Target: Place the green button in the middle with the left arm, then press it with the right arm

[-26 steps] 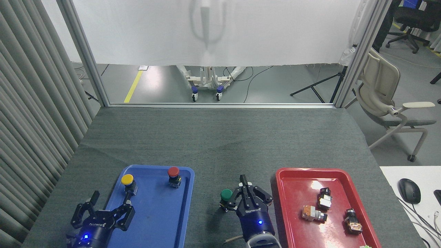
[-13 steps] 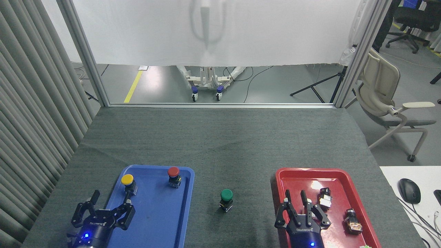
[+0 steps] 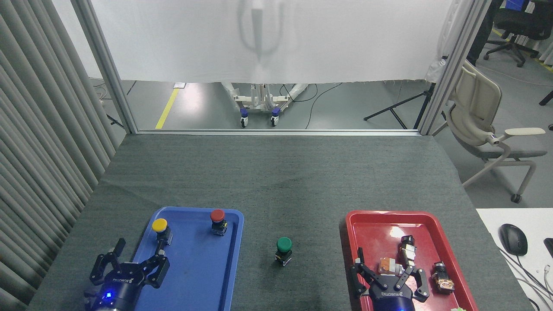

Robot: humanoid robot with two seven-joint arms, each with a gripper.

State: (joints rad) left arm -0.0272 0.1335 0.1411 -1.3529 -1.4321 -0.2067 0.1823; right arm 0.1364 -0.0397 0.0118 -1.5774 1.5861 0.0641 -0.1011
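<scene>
Grey cloth tabletop (image 3: 276, 172), blue tray (image 3: 203, 276) left, red tray (image 3: 376, 224) right. Left gripper (image 3: 138, 249) fingers spread, empty, at blue tray's edge; right gripper (image 3: 384, 265) fingers apart over red tray. Green button (image 3: 284, 249) upright on bare cloth between the trays, clear of both grippers

Cloth, plastic and gloss on my desk

Matt, felt-like grey cloth (image 3: 276, 172) covers the desk; the blue tray (image 3: 203, 276) and red tray (image 3: 371, 229) look glossy plastic; the green button (image 3: 284, 244) has a smooth cap.

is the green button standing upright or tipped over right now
Upright: the green button shows its domed cap on top and its base beneath, resting on the grey cloth between the trays.
</scene>
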